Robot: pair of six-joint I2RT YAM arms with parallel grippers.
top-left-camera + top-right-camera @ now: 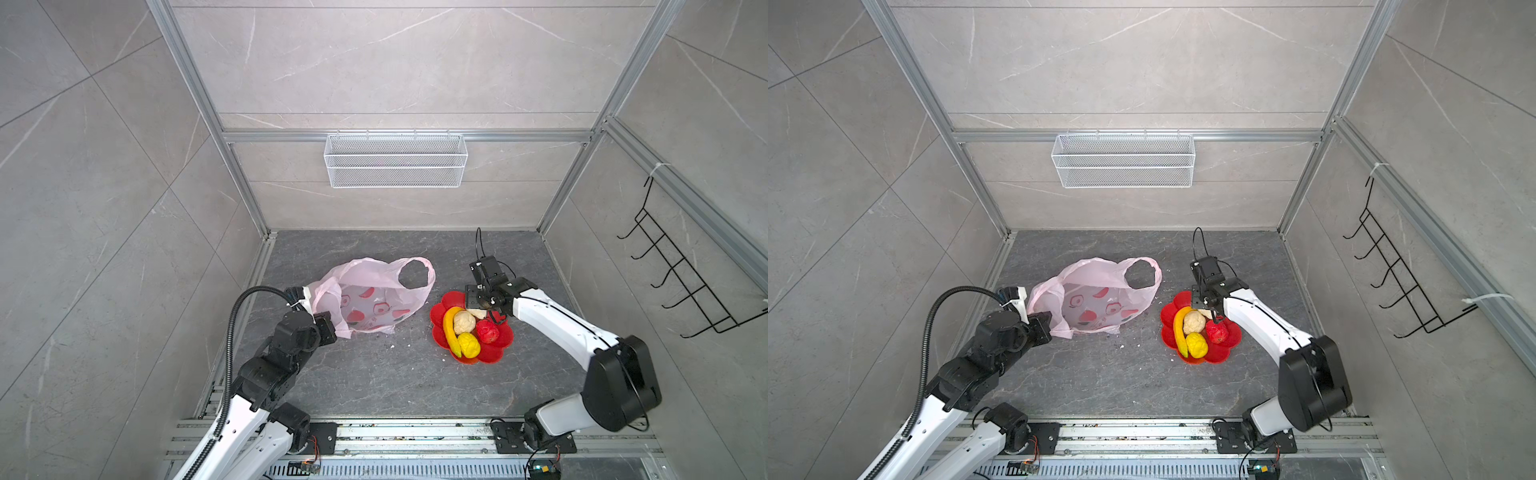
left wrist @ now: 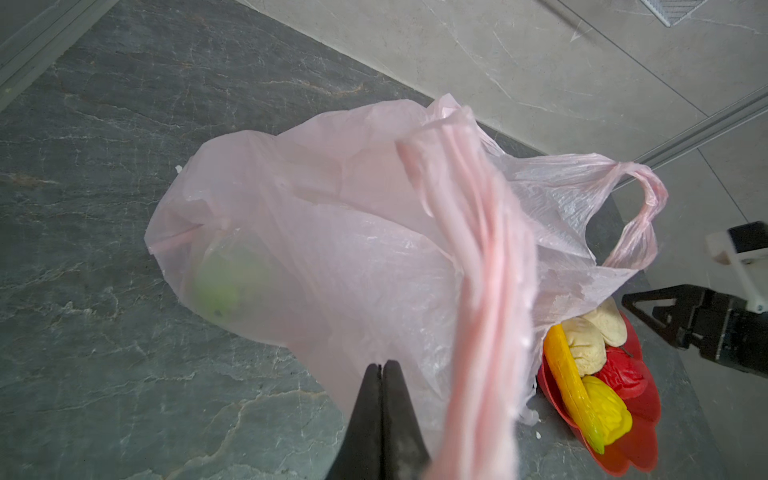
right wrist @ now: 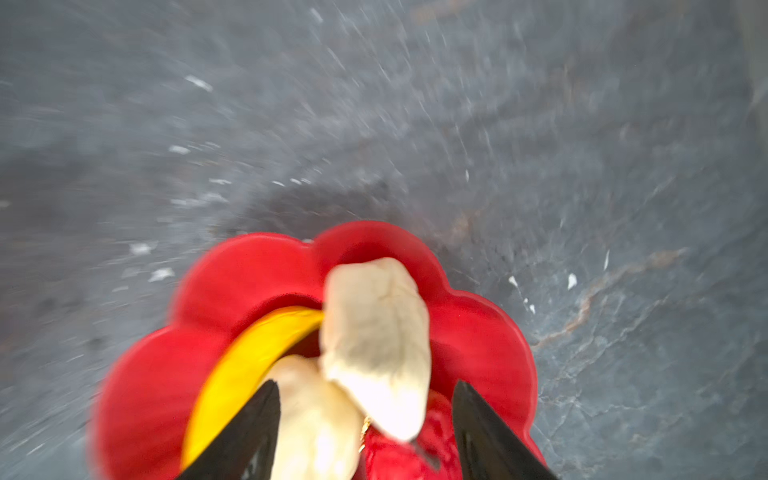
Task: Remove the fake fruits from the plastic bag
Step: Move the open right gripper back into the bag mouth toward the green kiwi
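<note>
Right gripper [image 3: 365, 382] closing, jaws straddling beige lumpy piece [image 3: 374, 332] in red flower-shaped dish [image 1: 494, 353]; grip, then retract straight up. Bumpy green ball [image 2: 224, 282] inside translucent pink plastic bag [image 1: 374, 286], 9 o'clock of dish. Left gripper [image 2: 381, 368] clenched at bag edge.

pink bag [image 1: 374, 291] holds a green ball [image 2: 220, 286]; other fruits [image 1: 464, 322] fill red dish [image 1: 494, 353].

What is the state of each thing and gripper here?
plastic bag, lying open, green ball inside
red dish, holds banana, two beige pieces, yellow fruit, red fruit
left gripper, shut at bag's edge
right gripper, open above dish
wire basket, hanging on wall, empty
</note>
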